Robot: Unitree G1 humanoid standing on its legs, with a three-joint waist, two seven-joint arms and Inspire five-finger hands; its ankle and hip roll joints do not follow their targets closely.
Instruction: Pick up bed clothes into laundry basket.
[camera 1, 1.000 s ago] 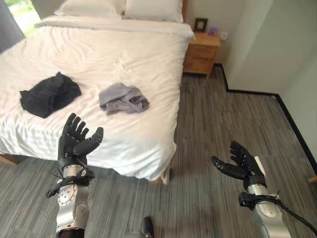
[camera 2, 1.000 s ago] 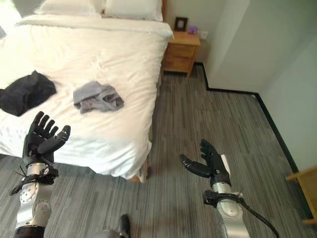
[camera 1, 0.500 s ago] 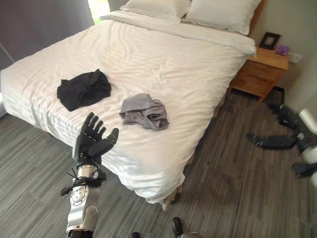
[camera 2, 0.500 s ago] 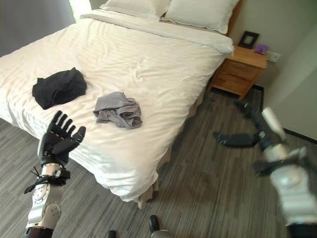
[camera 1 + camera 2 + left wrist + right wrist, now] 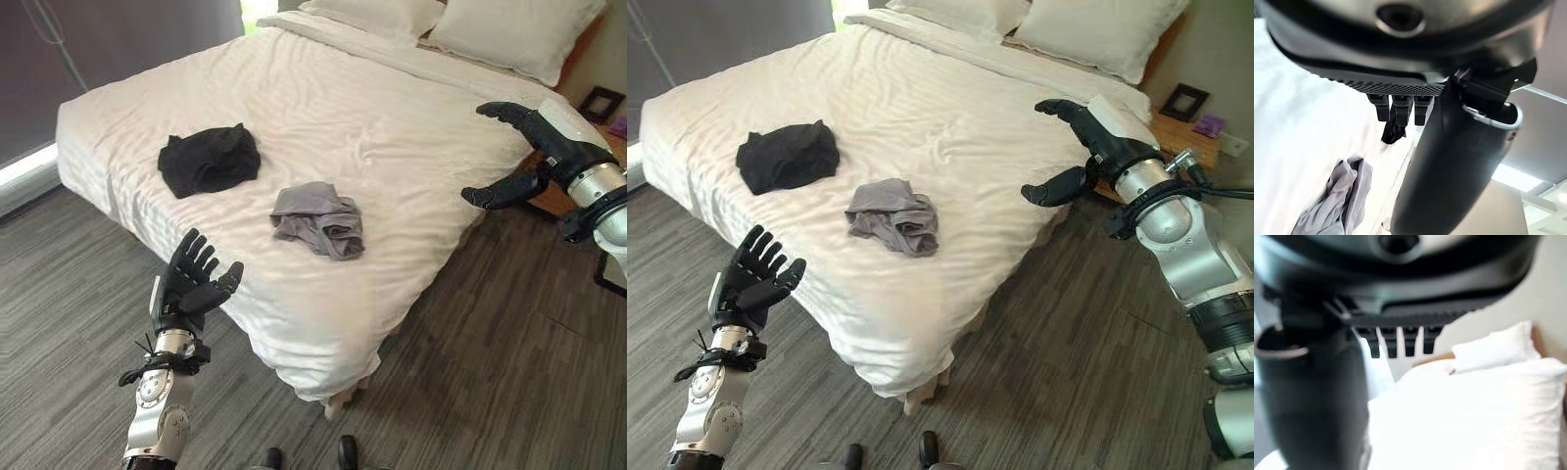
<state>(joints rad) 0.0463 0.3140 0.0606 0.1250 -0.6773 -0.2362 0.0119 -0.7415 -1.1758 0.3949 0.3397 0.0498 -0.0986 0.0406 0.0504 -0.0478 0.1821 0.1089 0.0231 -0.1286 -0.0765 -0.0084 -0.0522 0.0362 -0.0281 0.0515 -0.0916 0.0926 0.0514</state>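
With the left hand [image 5: 193, 285] and the right hand [image 5: 1087, 147] both spread wide and empty, the grey garment [image 5: 319, 217] and the black garment [image 5: 209, 159] lie on the bed [image 5: 392, 127], so a shallow grasp could catch the sheet instead.

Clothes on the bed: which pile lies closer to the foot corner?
The grey garment, crumpled nearer the bed's foot corner; the black garment lies farther back, toward the window side.

Soft crumpled grey cloth [image 5: 318, 219] and matt black cloth [image 5: 209, 161] are lying on the smooth white bed sheet [image 5: 392, 127]; floor [image 5: 509, 372] is looking wood-grained.
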